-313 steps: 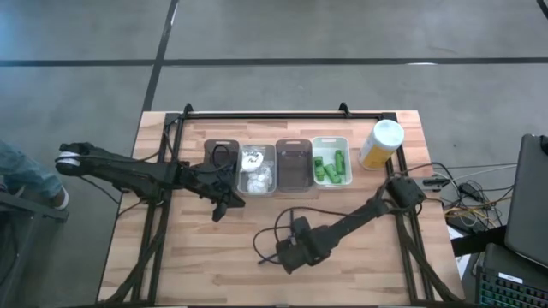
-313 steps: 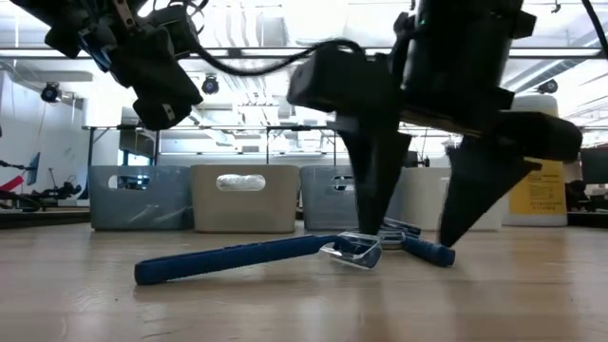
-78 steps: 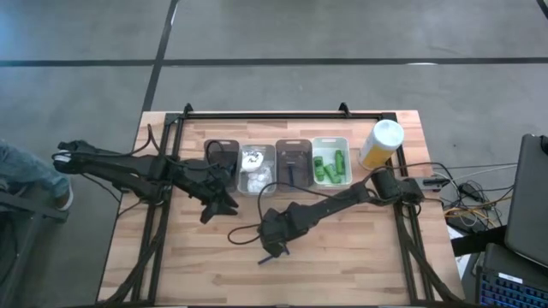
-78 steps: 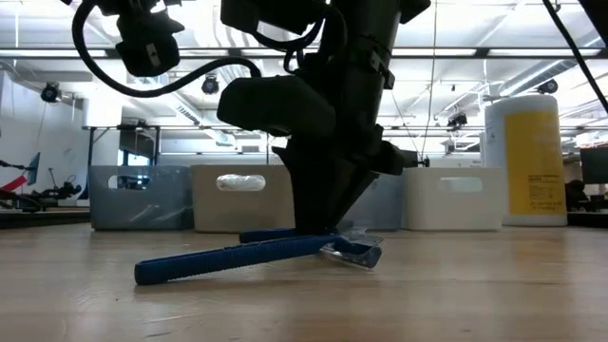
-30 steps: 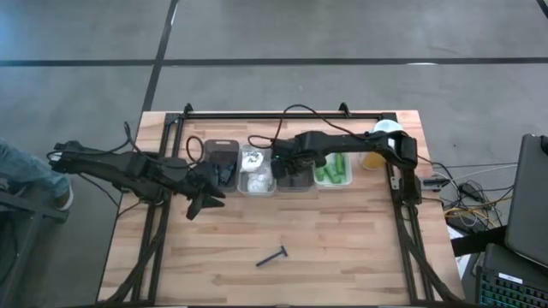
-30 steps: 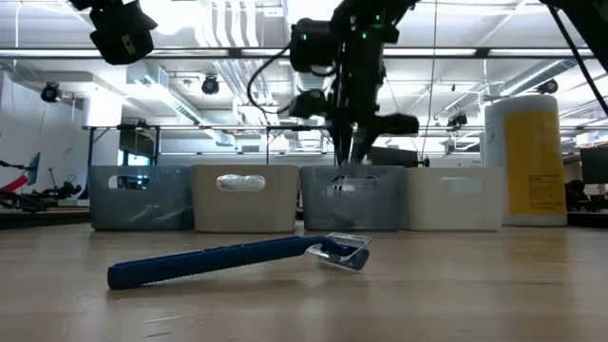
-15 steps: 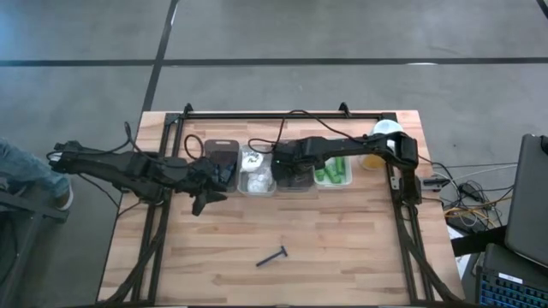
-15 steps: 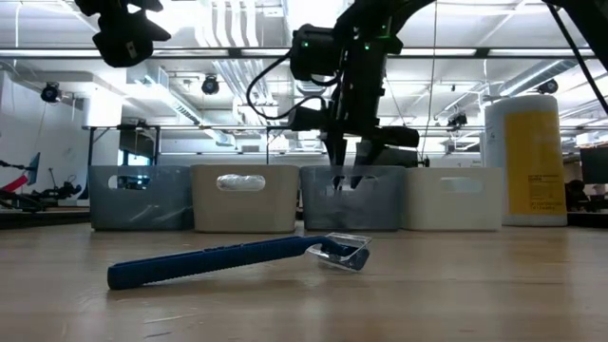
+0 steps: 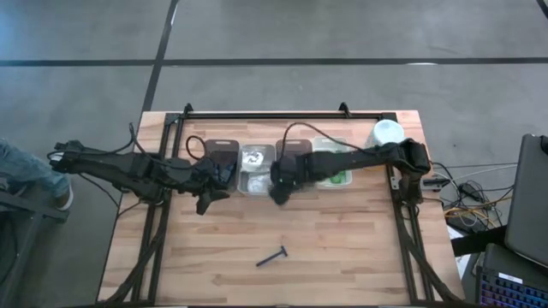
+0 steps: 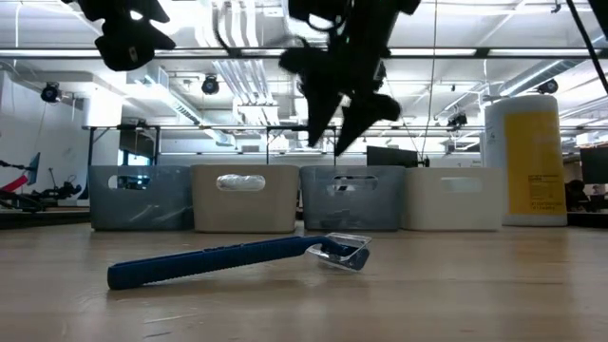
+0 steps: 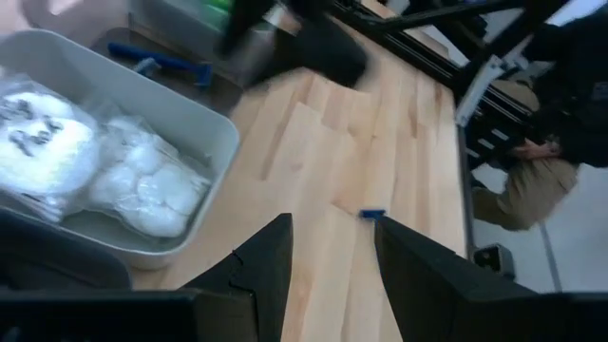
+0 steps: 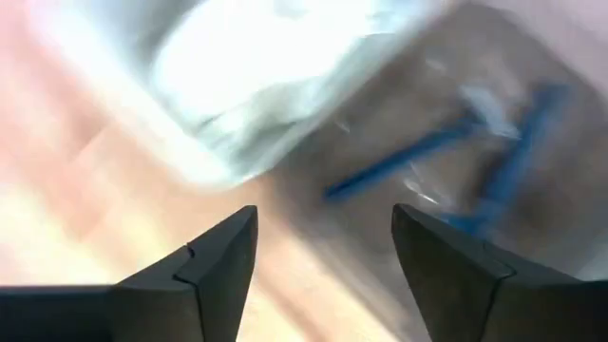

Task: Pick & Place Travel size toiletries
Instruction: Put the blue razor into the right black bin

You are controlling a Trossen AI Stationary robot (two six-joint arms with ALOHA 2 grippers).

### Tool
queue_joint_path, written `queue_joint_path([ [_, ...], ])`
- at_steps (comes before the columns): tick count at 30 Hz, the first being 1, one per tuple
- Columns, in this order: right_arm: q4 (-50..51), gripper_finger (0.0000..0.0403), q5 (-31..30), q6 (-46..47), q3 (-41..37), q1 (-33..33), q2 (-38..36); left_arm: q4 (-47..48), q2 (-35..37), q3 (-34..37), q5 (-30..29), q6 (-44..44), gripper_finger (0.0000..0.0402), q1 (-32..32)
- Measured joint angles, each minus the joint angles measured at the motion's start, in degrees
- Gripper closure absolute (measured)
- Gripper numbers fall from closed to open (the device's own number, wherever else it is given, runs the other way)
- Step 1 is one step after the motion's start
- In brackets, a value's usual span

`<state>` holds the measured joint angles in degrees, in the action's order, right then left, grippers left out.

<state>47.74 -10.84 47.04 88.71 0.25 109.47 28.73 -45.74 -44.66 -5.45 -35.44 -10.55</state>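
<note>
right tool (image 9: 279,192) spread (empty), by bins | razor (image 9: 273,257) on table

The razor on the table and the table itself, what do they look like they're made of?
The razor looks like matte blue plastic with a clear, glossy plastic cap on its head. The table looks like light butcher-block wood: visible plank seams and grain, probably with a smooth sealed finish.
</note>
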Motion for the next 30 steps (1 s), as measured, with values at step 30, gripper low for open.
queue_joint_path([
  [30,-13.67,0.0167,8.98,-44.15,5.15,21.21,11.69,0.89,-0.22,0.0,-4.3,-2.79,0.0246,0.0],
])
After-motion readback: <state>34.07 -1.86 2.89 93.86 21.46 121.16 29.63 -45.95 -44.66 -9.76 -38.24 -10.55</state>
